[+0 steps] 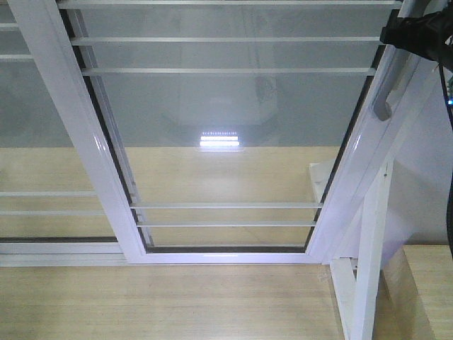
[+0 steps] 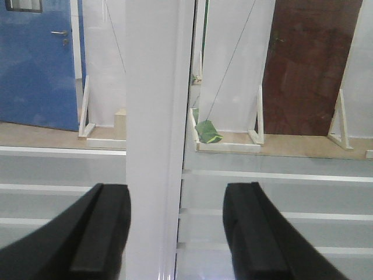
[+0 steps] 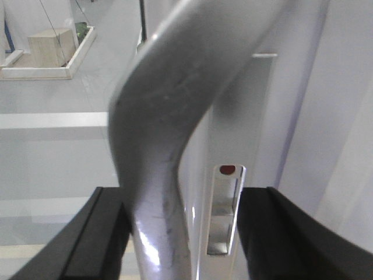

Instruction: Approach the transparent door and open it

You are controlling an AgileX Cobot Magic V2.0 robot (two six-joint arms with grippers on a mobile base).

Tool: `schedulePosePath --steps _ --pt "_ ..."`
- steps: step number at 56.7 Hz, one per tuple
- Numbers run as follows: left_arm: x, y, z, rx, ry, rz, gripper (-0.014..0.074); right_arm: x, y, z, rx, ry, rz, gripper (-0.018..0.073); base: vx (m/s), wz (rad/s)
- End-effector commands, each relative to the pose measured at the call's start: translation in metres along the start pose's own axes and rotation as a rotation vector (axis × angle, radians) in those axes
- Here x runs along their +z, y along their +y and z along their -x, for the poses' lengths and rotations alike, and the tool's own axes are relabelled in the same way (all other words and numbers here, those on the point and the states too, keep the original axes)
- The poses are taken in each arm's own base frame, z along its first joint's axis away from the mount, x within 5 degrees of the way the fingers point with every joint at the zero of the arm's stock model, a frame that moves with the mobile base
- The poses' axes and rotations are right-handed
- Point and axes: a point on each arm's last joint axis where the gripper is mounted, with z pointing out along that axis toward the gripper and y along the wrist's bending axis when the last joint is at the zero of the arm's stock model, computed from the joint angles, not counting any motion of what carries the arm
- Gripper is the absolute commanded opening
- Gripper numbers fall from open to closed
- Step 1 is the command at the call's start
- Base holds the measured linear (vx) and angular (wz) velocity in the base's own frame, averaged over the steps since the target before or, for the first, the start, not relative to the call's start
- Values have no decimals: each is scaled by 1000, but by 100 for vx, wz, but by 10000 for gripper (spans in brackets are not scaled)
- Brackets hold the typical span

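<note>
Transparent door [image 1: 226,127], front view: a tall pane of clear, faintly reflective glass in a glossy white frame, crossed by thin, flat white bars [image 1: 226,71]; it fills the middle of the view above a pale wood-grain floor [image 1: 163,304]; its pull handle [image 1: 384,99] runs along the right-hand stile, at upper right.

Right wrist view: the handle is a smooth, rounded bar of silver-grey metal, finely scratched, bending in a long curve; just beside it sits a narrow polished lock plate [image 3: 224,221] bearing a small red spot [image 3: 227,170].

Right gripper [image 3: 183,198]: matt black, blocky fingers [image 3: 105,233] spread wide, one on each side of the handle and lock plate; the finger at the picture's left lies against the handle and the other stands apart, so nothing is clamped.

Left gripper [image 2: 178,189]: likewise parted, its black fingers straddling a flat, satin white frame upright [image 2: 154,116] without pinching it; whether either finger touches it cannot be told.

Beyond the glass stand a blue door [image 2: 35,64] and a dark brown door [image 2: 309,64].
</note>
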Motion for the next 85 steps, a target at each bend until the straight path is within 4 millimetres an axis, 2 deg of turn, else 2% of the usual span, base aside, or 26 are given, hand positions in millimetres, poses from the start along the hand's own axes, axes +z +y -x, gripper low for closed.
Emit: schedulePosePath --steps 1,14,20,38,66,85 --pt "-4 -1 21 -13 -122 3 486 -8 -5 34 13 -184 -14 366 0 0" --pt "-4 -1 21 -13 -121 3 486 -8 1 33 32 -177 4 104 0 0" --pt "-4 -1 21 -13 -118 2 486 -12 14 38 6 -188 41 -15 0 0" --pt "-4 -1 20 -14 -102 0 486 -21 69 41 -85 -204 182 -8 0 0" --pt "-4 -1 16 -14 -65 -5 486 -33 121 39 -105 -206 310 -8 0 0" --pt "-4 -1 16 -17 -65 -5 486 -53 173 37 -135 -214 446 -8 0 0"
